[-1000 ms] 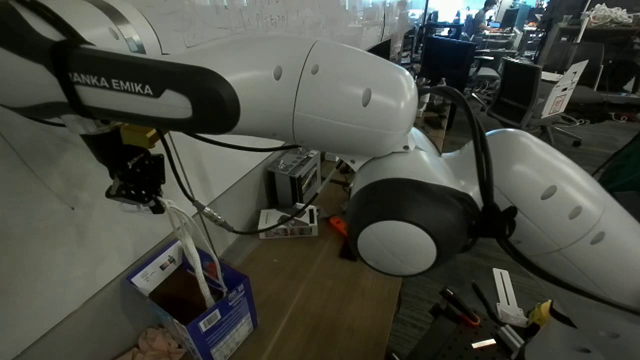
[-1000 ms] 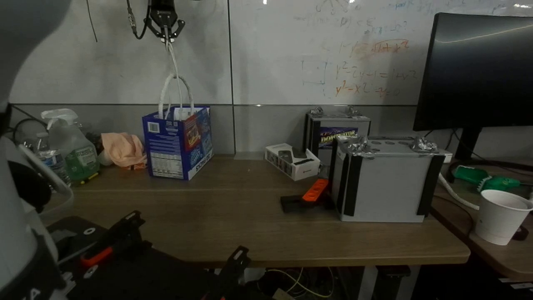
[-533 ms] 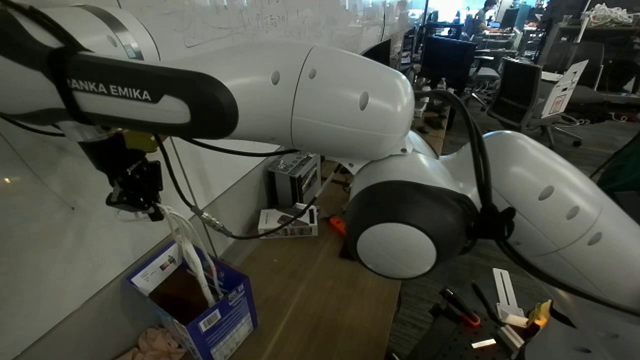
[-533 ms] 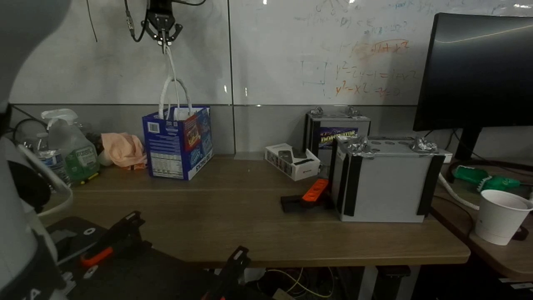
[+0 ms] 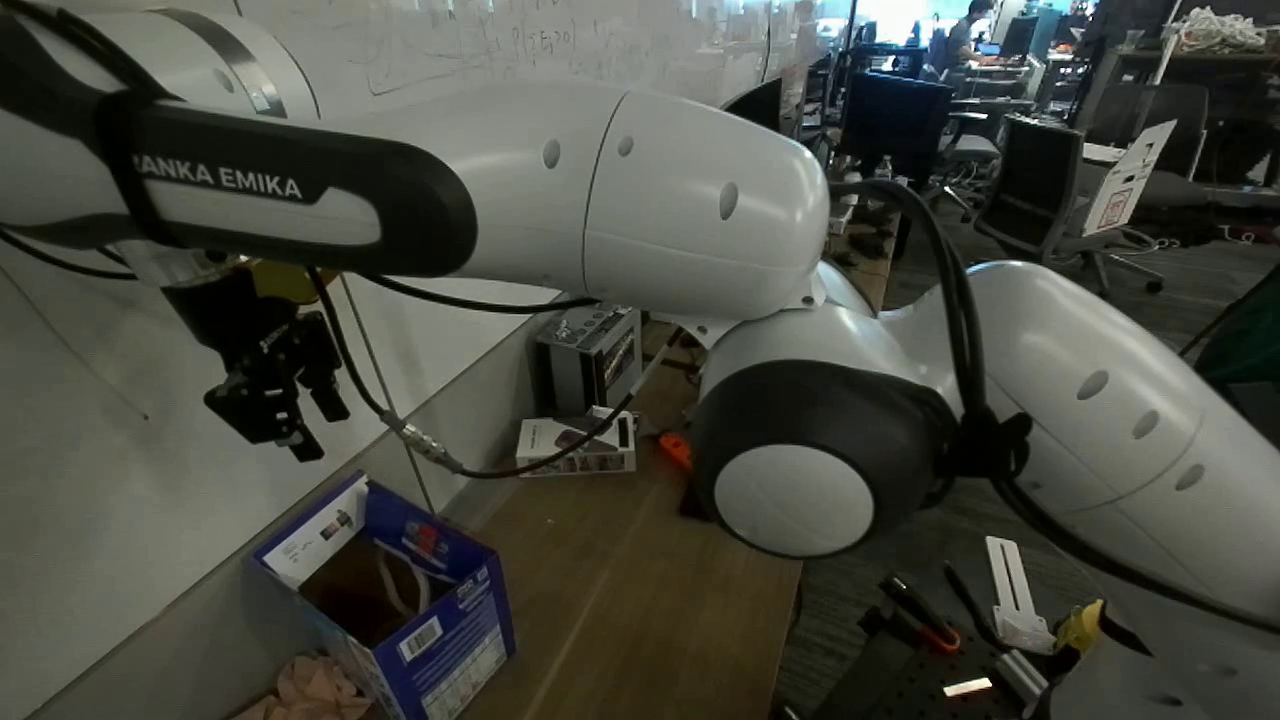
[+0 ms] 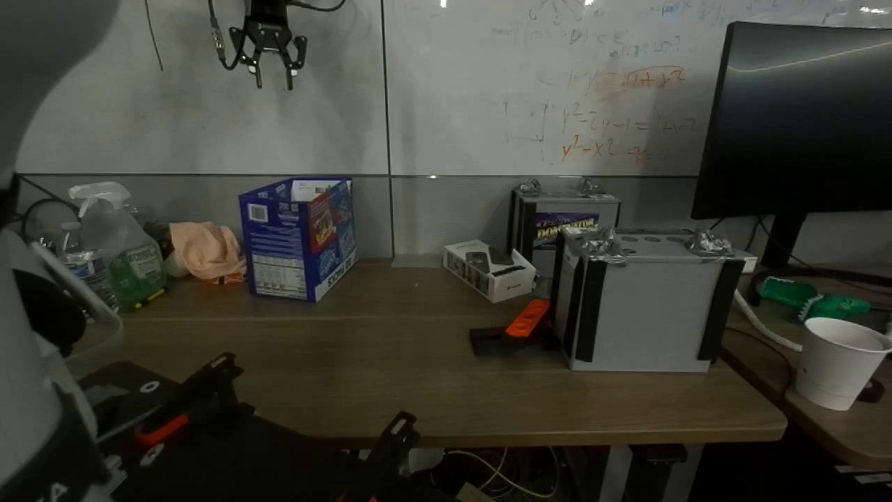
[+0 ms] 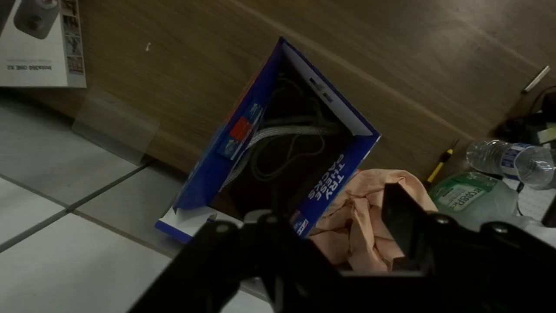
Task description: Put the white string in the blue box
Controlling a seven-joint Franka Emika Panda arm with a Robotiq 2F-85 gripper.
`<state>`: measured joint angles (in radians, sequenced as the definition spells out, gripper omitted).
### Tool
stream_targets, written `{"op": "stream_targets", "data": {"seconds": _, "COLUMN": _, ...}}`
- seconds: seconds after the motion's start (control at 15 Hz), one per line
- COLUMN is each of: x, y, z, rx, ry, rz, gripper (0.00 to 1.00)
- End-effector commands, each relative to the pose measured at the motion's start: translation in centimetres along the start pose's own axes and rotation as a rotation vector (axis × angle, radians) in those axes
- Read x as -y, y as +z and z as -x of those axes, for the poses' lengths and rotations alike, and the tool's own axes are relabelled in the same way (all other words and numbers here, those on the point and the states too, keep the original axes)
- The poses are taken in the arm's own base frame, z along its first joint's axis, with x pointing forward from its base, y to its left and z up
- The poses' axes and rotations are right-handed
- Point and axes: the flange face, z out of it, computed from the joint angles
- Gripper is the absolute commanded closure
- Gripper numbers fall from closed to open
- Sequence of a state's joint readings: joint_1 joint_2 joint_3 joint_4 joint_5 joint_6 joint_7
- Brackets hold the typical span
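1. toward the left, a spray bottle (image 6: 132,254) stands on the worktop (image 6: 390,390) near a peach cloth (image 6: 205,251).
2. next, the tool (image 6: 274,82) hangs with its jaws spread well apart, gripping nothing.
3. beneath it the blue box (image 6: 296,240) stands open-topped; the white string (image 7: 295,130) lies in loose loops inside, well below the tool.
4. farther right come a small white box (image 6: 516,286), a grey case (image 6: 644,314) and a white cup (image 6: 836,369).

Blue box (image 7: 341,169): "TRY THESE PACKS". Arm (image 5: 600,190): "RANKA EMIKA". Rear case (image 6: 563,222): "DOMINATOR".
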<state>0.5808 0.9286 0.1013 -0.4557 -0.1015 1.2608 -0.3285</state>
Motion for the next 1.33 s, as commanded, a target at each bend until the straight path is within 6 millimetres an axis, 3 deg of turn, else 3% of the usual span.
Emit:
{"op": "stream_targets", "data": {"seconds": 0.0, "x": -0.5, "y": -0.6, "z": 1.6, "rx": 0.067, "ry": 0.094, "rz": 0.003, "gripper": 0.09}}
{"op": "stream_targets", "data": {"seconds": 0.07, "x": -1.0, "y": -1.4, "z": 2.6, "rx": 0.090, "ry": 0.147, "rz": 0.015, "gripper": 0.02}}
{"op": "stream_targets", "data": {"seconds": 0.13, "x": -1.6, "y": -2.2, "z": 3.5, "rx": 0.099, "ry": 0.207, "rz": 0.027, "gripper": 0.00}}
{"op": "stream_targets", "data": {"seconds": 0.53, "x": -6.3, "y": -8.9, "z": 10.2, "rx": 0.046, "ry": 0.519, "rz": 0.008, "gripper": 0.00}}
{"op": "stream_targets", "data": {"seconds": 0.73, "x": -8.4, "y": -10.4, "z": 12.7, "rx": 0.040, "ry": 0.612, "rz": -0.010, "gripper": 0.00}}
{"op": "stream_targets", "data": {"seconds": 0.93, "x": -10.0, "y": -9.6, "z": 13.3, "rx": 0.054, "ry": 0.627, "rz": -0.034, "gripper": 0.00}}
{"op": "stream_targets", "data": {"seconds": 1.27, "x": -11.3, "y": -6.4, "z": 12.1, "rx": 0.092, "ry": 0.633, "rz": -0.048, "gripper": 0.00}}
